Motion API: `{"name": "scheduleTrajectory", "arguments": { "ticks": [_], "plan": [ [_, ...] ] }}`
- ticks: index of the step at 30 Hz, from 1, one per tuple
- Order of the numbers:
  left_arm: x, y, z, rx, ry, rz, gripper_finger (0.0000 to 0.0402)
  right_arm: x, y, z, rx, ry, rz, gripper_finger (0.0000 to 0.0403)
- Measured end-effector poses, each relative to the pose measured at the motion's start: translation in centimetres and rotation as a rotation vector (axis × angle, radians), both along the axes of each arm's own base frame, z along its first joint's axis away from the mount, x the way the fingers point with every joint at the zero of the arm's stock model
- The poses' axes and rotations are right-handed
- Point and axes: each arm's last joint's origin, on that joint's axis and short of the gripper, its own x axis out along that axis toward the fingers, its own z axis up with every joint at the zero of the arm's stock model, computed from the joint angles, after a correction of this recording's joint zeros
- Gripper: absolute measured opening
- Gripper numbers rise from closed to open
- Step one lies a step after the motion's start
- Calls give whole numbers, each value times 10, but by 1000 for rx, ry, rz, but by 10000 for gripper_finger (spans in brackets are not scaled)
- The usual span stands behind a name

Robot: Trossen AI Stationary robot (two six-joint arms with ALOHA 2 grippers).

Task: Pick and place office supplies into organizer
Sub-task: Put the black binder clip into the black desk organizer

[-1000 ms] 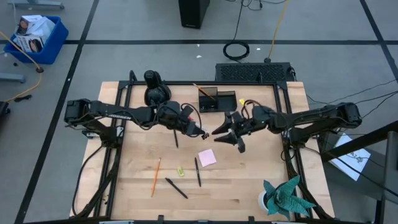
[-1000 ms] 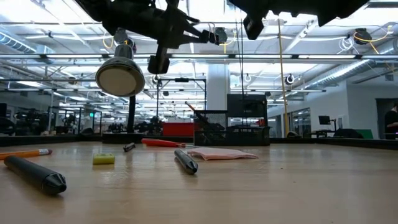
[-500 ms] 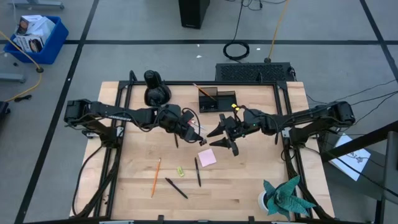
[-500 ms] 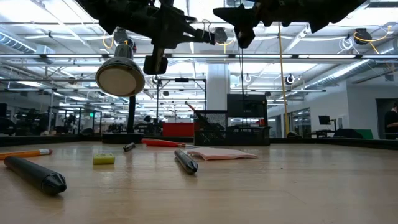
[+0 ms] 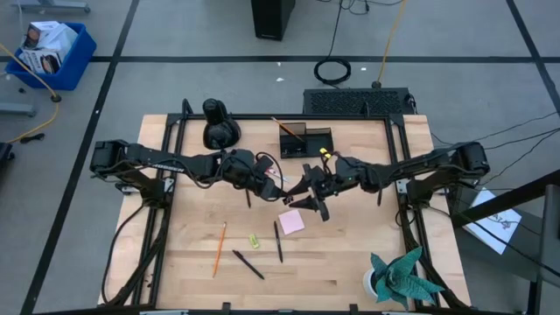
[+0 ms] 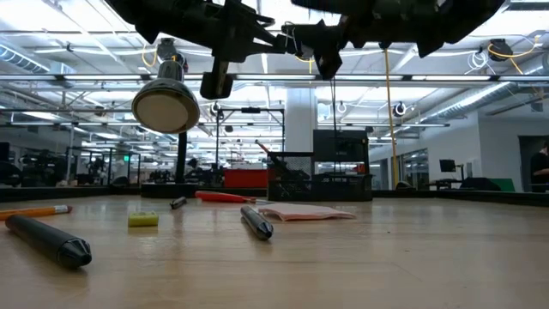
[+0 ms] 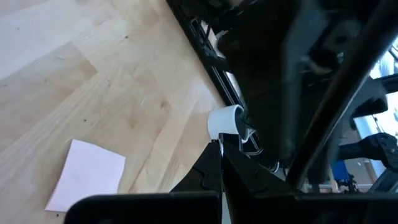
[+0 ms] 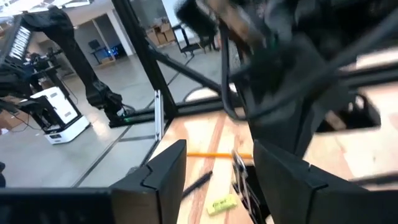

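Note:
High above the table's middle, my left gripper [image 5: 280,183] is shut on a small black binder clip [image 7: 225,121]. My right gripper [image 5: 304,192] faces it from the right, open. In the right wrist view the clip's wire loop [image 8: 240,169] stands between its two fingers; whether they touch it I cannot tell. The black organizer [image 5: 306,140] stands at the far edge. On the wood lie a pink sticky pad [image 5: 291,220], two black pens [image 5: 277,241], an orange pencil [image 5: 219,248] and a yellow-green bit [image 5: 254,239]. The red scissors [image 6: 221,196] lie flat below my left arm. My left gripper pinches the clip's black body [image 7: 219,124] between its two fingertips, coming nearly level from the table's left. The clip is lifted well clear of the table, and its wire handles [image 6: 296,43] stick out toward my right gripper.
A rounded black object [image 5: 219,127] stands at the far left of the table, next to my left arm. A teal paper plant [image 5: 402,276] stands at the near right corner. Bare wood lies to the right of the sticky pad.
My right gripper has come down and toward the table's left, closing in on the clip that my left gripper holds up, until its fingers stand around the clip's wire loop.

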Motion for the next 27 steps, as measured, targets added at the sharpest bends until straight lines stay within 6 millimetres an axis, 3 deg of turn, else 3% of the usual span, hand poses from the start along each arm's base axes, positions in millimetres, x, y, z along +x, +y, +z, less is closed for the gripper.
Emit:
{"name": "scheduleTrajectory", "arguments": {
  "ticks": [13,27],
  "plan": [
    [0,0,1,-5,-7,1,0,5,2,-5,22,-4,4,152],
    [1,-1,2,-8,-21,-9,0,5,1,-6,11,1,-2,13]
  ]
}}
